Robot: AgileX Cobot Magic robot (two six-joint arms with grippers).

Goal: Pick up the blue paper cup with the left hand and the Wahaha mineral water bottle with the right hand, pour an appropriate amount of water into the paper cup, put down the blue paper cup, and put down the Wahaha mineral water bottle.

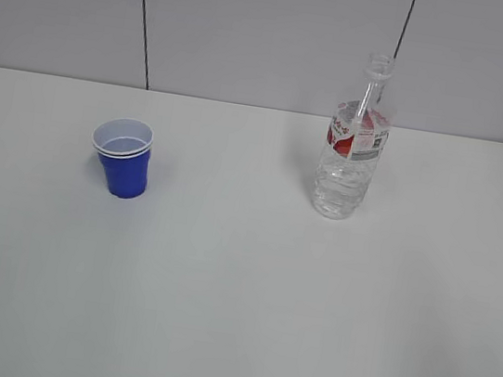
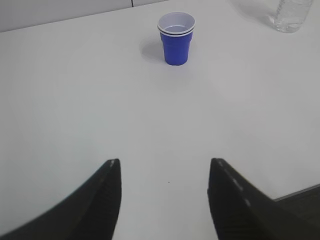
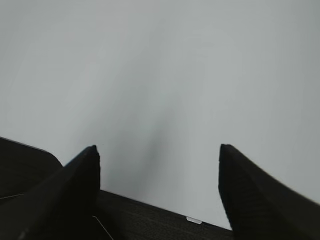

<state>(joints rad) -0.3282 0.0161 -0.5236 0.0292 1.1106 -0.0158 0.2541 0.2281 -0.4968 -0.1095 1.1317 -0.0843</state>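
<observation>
Nothing is done yet: the blue cup (image 1: 123, 159) stands left on the bench (image 1: 233, 317), the water bottle (image 1: 353, 147) far right, both untouched. Left hand (image 2: 165, 172) and right hand (image 3: 159, 157) have fingers spread, empty.

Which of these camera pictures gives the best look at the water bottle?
The exterior view. It shows the whole Wahaha mineral water bottle standing upright on the table, label and open neck included. The left wrist view catches only its clear lower part at the top right corner. The right wrist view shows none of it.
</observation>
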